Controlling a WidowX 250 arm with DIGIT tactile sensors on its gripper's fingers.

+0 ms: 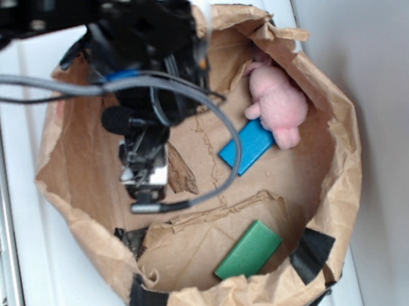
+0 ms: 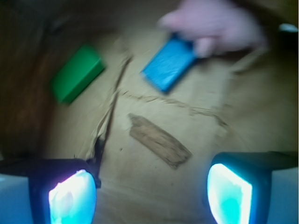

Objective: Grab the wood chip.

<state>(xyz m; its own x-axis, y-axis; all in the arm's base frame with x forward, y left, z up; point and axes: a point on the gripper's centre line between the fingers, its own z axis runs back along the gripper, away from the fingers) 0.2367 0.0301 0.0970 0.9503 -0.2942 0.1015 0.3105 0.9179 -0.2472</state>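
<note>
Lying flat, the wood chip (image 2: 160,140) sits just ahead of the spread-open hand (image 2: 152,189).

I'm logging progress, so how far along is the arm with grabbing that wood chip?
Done: the gripper is over the paper-lined bin, jaws open. In hand: lining up, with the wood chip lying flat ahead of the fingers, untouched. Left: descending, closing and lifting.
</note>
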